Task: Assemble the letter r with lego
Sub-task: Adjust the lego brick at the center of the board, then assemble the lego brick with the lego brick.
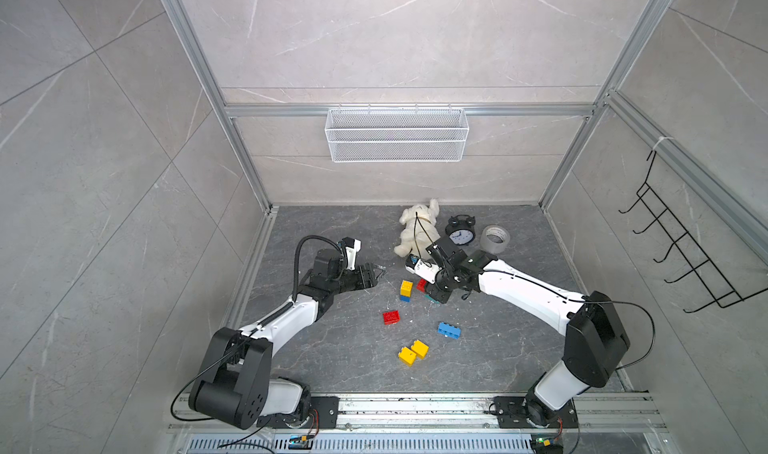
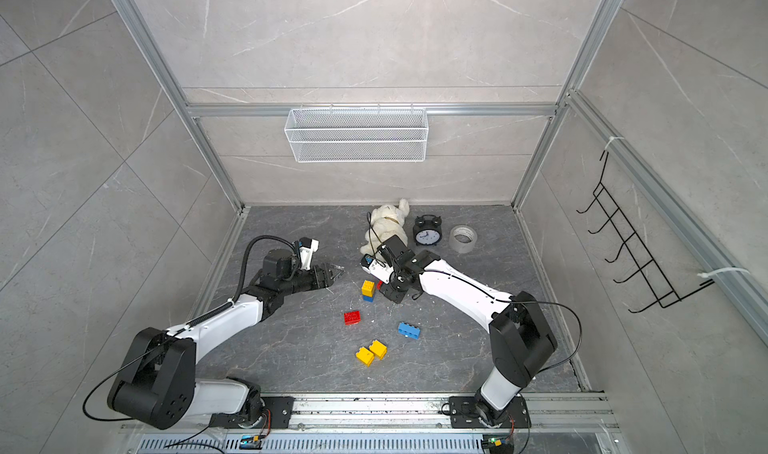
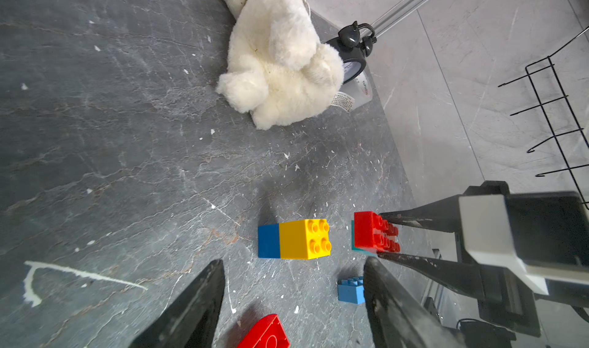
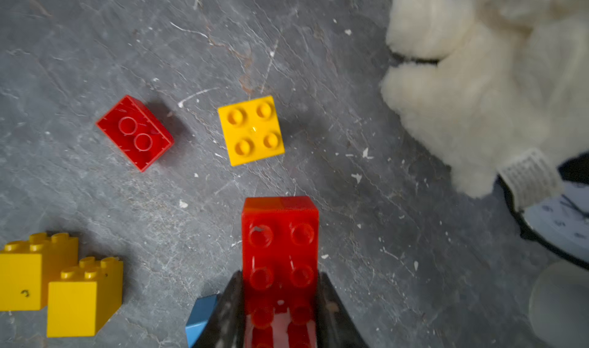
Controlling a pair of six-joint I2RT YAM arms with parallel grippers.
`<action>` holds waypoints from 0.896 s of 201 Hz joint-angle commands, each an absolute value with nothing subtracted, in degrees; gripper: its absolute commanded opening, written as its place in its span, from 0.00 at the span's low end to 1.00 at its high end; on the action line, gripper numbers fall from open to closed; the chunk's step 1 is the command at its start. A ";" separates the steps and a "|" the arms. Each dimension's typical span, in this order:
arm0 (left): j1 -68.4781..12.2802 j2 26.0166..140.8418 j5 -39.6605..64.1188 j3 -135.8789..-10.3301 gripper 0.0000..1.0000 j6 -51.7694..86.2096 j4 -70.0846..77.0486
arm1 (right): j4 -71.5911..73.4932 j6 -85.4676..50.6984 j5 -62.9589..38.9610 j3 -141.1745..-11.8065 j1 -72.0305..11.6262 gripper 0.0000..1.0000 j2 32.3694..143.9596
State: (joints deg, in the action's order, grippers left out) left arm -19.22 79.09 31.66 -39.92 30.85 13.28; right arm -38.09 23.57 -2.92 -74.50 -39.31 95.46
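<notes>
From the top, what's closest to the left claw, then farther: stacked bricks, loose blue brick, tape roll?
1. Stacked bricks, just beyond the left claw.
2. Loose blue brick, nearer the robot's base.
3. Tape roll, at the back beside the clock.

The yellow brick (image 4: 251,129) nearest the plush toy (image 4: 478,91) is glossy smooth plastic, the toy fluffy cream cloth, the floor (image 4: 95,43) under it matt, scuffed and stone-veined.

The dark grey, white-scuffed tabletop (image 1: 332,356) carries a white plush toy (image 1: 415,223), a black alarm clock (image 1: 460,235) and a tape roll (image 1: 495,238) near its far edge. Nearer lie a yellow-topped blue brick (image 1: 405,298), an upturned red brick (image 1: 391,317), a long blue brick (image 1: 449,330) and two touching yellow bricks (image 1: 419,348).
</notes>
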 commanded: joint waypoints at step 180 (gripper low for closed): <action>-24.67 91.32 33.87 -47.72 0.65 30.73 9.15 | -47.69 28.63 -7.59 -91.54 -40.08 0.18 109.03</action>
State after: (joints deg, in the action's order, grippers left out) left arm -24.40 90.83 33.10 -45.54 30.68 7.77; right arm -45.74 29.36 -6.70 -88.95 -39.40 106.87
